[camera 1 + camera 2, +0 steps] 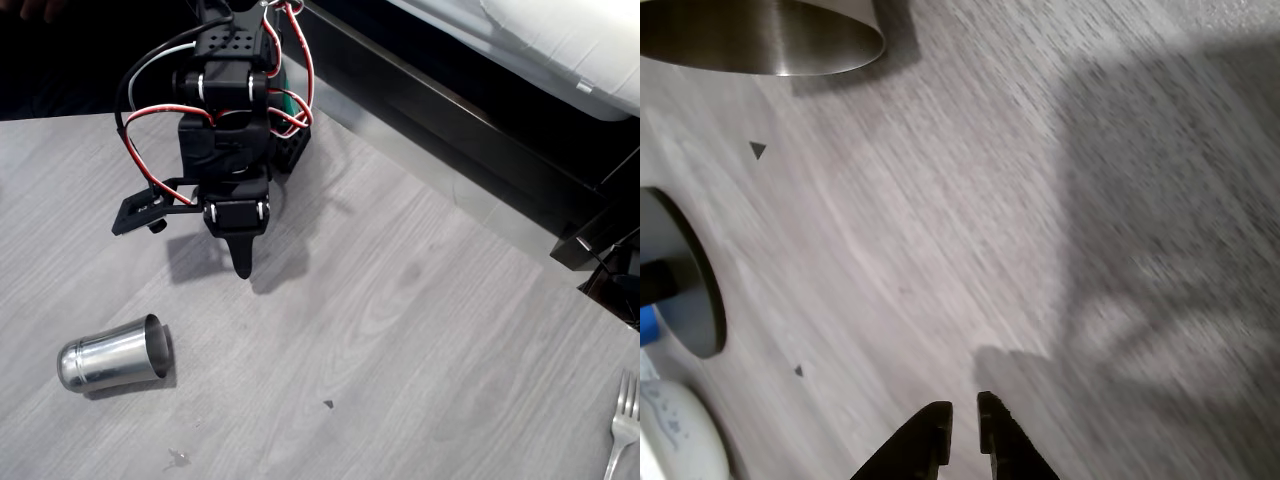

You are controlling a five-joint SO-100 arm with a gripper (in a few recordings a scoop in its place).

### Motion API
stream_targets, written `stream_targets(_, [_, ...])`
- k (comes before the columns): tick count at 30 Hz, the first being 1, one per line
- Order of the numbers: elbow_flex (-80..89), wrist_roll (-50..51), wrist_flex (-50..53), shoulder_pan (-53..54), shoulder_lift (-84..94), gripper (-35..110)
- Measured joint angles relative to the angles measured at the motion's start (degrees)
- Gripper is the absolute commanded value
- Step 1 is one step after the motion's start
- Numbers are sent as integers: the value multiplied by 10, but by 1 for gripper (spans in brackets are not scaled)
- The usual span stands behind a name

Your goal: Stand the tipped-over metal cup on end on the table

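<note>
From above, the metal cup [112, 353] lies tipped near the table's [400, 330] left edge, well apart from the gripper [241, 262], whose tips look nearly shut and empty up close [963, 425], where the cup [760, 36] is cut off.

Bare table [400, 330] around metal cup [112, 353]

Metal cup [110, 353]: smooth, glossy steel. Table [420, 330] beneath it: matt grey wood-grain laminate. Gripper [241, 262]: apparently matt black plastic.
</note>
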Motion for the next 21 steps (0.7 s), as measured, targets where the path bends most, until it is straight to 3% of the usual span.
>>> stream_targets(7, [-103,-47,1,16,-35,0])
stream_targets(19, [-703,-188,6,245,-753,0])
stream_targets(21, [-742,-212,10,272,-831,9])
